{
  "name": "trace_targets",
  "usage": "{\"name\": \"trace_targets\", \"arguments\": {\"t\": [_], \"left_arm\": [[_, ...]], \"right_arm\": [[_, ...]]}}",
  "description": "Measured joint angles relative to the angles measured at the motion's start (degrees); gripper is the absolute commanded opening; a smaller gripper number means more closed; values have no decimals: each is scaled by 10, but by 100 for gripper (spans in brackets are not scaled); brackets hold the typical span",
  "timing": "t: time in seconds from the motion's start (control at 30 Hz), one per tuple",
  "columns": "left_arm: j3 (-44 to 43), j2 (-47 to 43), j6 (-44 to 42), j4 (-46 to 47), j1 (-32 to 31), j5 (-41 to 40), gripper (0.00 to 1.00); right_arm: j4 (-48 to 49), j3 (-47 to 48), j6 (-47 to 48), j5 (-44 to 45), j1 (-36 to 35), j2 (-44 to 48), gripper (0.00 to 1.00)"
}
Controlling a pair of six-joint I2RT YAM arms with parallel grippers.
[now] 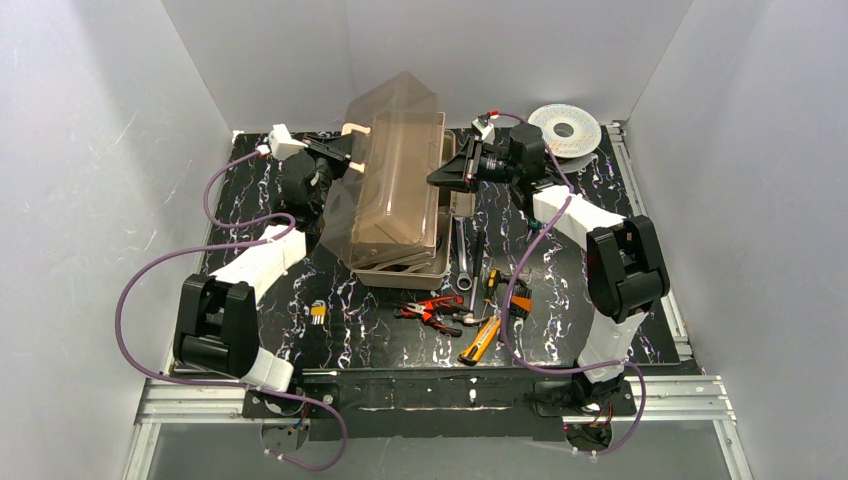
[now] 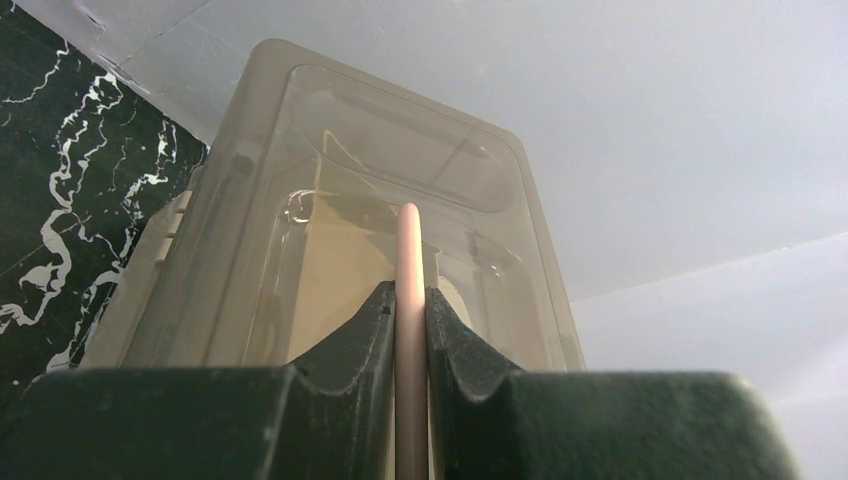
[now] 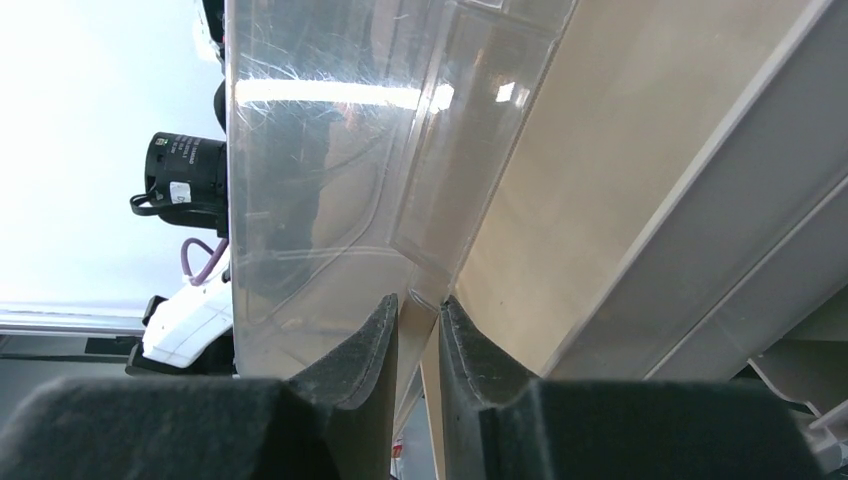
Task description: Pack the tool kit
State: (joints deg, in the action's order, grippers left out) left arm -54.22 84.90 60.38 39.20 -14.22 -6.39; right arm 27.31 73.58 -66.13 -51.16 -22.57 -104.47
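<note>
The tool kit's beige toolbox (image 1: pixel 395 215) stands mid-table with its smoky translucent lid (image 1: pixel 392 108) raised. My left gripper (image 1: pixel 345 160) is at its left side, shut on the pale handle (image 2: pixel 409 250), which runs straight up between the jaws of the gripper (image 2: pixel 409 298). My right gripper (image 1: pixel 437 177) is at the box's right rim; its jaws (image 3: pixel 417 305) stand narrow, closed over the edge of the lid (image 3: pixel 320 180) beside the beige wall (image 3: pixel 600 150). Red pliers (image 1: pixel 432 310), a yellow knife (image 1: pixel 481 340) and screwdrivers (image 1: pixel 490 285) lie loose in front of the box.
A round silver wire spool (image 1: pixel 565 128) lies at the back right, behind my right arm. A grey metal bar tool (image 1: pixel 462 255) lies beside the box's right front corner. A small set of keys (image 1: pixel 317 312) lies front left. White walls enclose the black marbled table (image 1: pixel 620 200).
</note>
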Motion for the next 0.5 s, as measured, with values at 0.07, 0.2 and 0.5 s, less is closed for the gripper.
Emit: {"name": "trace_targets", "arguments": {"t": [0.07,0.2,0.5], "left_arm": [[0,0,-5,1,0,-1,0],[-3,0,-24,2,-2,-6,6],[-43,15,-66,-33,-13,0,85]], "right_arm": [[-2,2,0,-1,0,-1,9],[-6,2,2,-1,0,-1,9],[-30,12,8,2,-7,-1,9]]}}
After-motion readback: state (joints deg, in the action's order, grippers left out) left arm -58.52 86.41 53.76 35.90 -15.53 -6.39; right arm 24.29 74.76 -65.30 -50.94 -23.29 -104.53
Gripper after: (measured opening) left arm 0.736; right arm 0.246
